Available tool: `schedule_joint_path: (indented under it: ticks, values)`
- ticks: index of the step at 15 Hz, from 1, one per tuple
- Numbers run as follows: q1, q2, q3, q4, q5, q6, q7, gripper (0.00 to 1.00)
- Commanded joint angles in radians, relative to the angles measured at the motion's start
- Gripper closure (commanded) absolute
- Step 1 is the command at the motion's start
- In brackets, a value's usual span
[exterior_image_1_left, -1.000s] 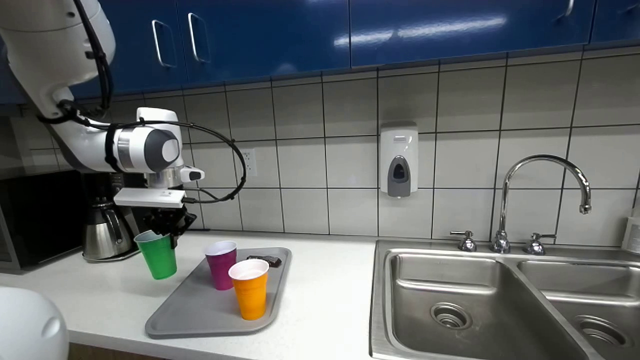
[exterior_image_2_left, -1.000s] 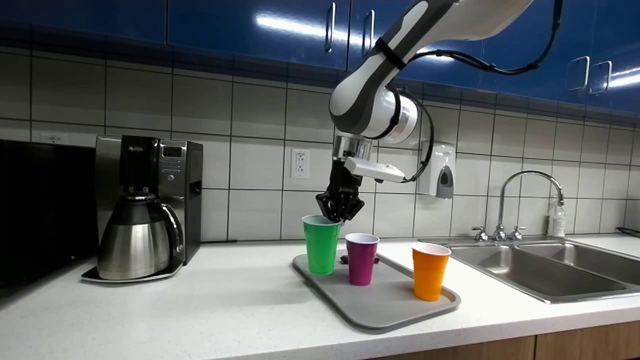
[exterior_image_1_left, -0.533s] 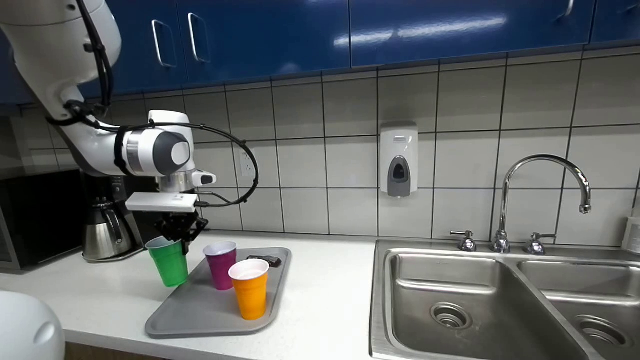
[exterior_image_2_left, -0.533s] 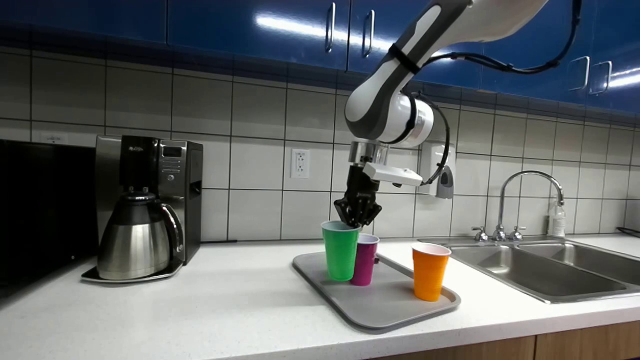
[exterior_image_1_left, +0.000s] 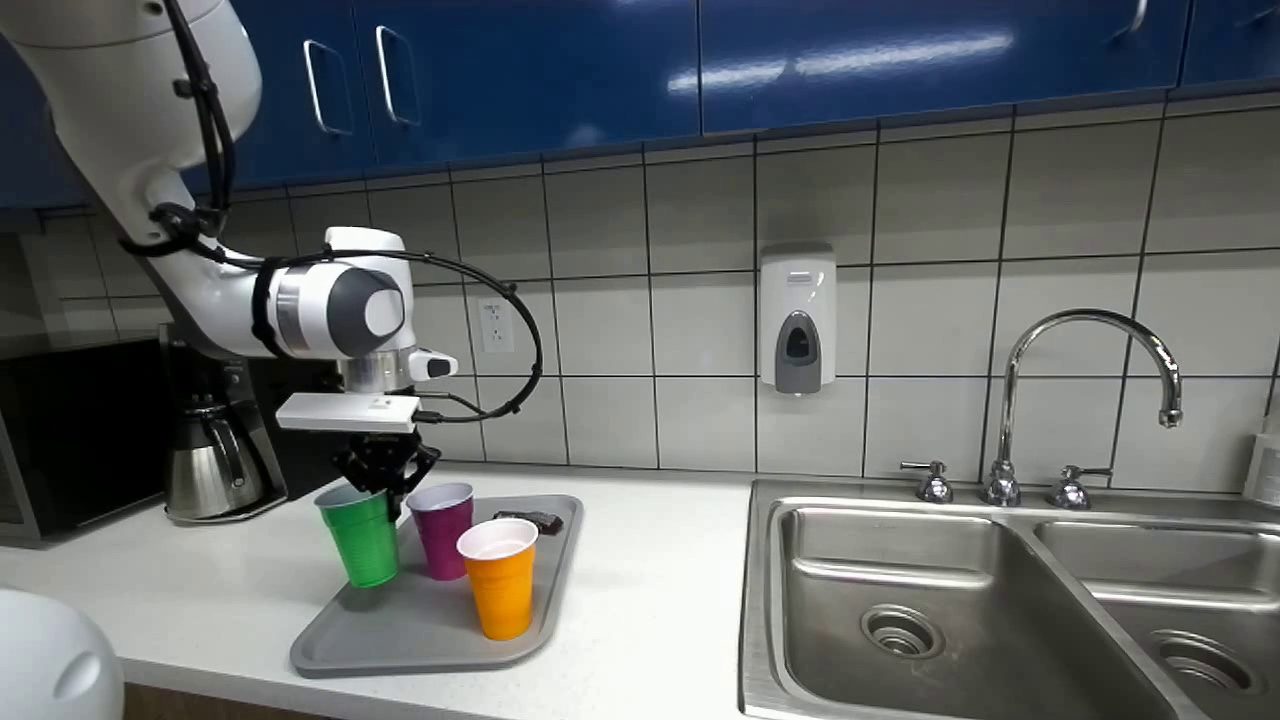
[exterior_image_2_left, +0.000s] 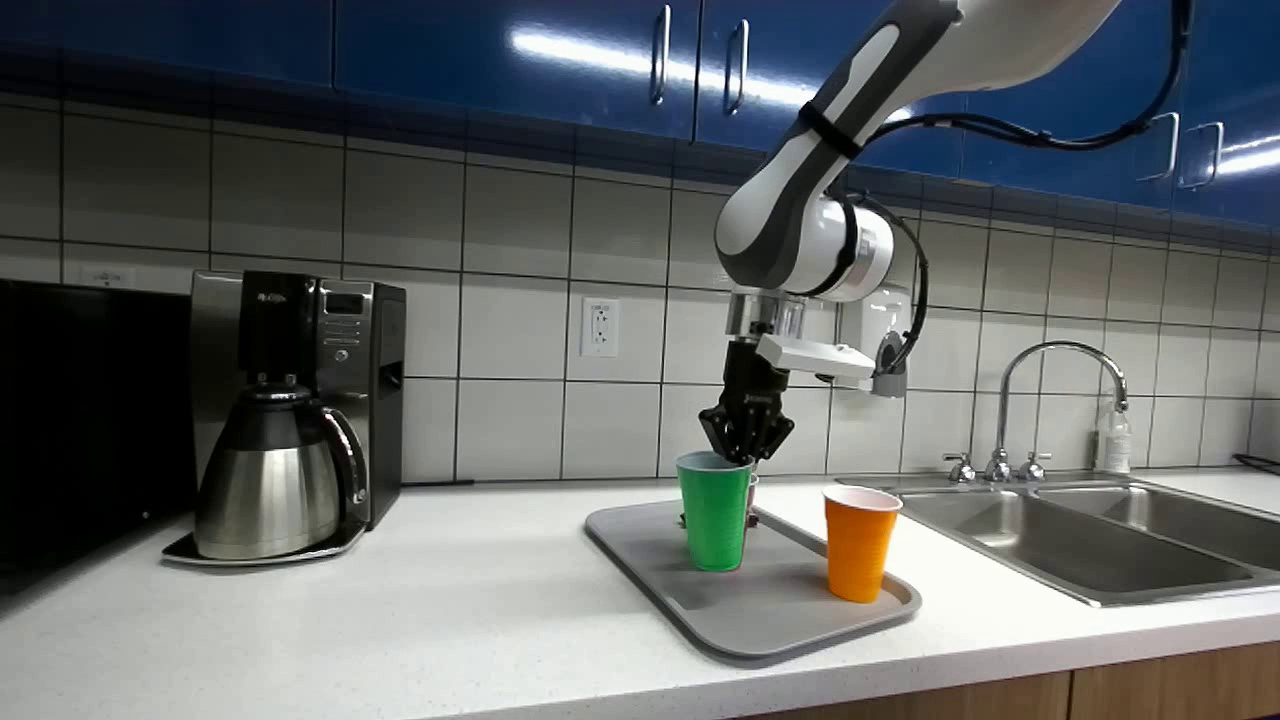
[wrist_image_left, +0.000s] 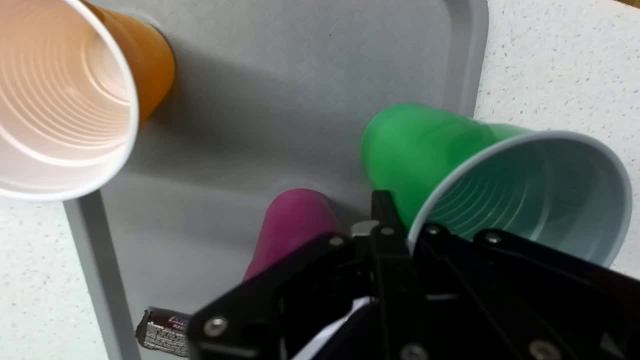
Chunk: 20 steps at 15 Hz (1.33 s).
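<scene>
Green cup (exterior_image_2_left: 714, 515): it is above the tray (exterior_image_2_left: 800, 615), close to one edge, with its mouth upward and, as it seems, slightly tilted. In the wrist view its bottom shows against the tray, while its mouth shows past the tray edge, against the bench (wrist_image_left: 560, 65). Whether the bottom touches the tray, I cannot tell.
Hand (wrist_image_left: 410, 229): it pinches the rim of the green cup between its two fingers, over the tray.
Purple cup (exterior_image_1_left: 443, 545): it stands upright on the tray, just beside the green cup; if they touch, it is not clear.
Orange cup (exterior_image_1_left: 502, 590): it stands upright on the tray, nearer to the opposite edge and apart from the hand.
Wrapped bar (wrist_image_left: 165, 332): it lies on the tray, near the same edge as the orange cup.
Step above the tray: I judge it to be the holding of the green cup by its rim, not yet released.
Next move at the tray: in my opinion, it calls for a steady, level cup and for care with the purple cup, because the gap looks narrow.
</scene>
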Motion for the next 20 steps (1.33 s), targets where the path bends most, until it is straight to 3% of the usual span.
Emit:
schedule_joint_path:
  ticks: [1,11,20]
  values:
    - [-0.016,-0.054,0.000,-0.040,0.017,-0.037,-0.041,0.99]
    - [-0.012,-0.084,-0.003,-0.100,-0.007,-0.043,-0.033,0.99]
    - [-0.010,-0.068,-0.001,-0.122,0.038,-0.016,-0.049,0.99]
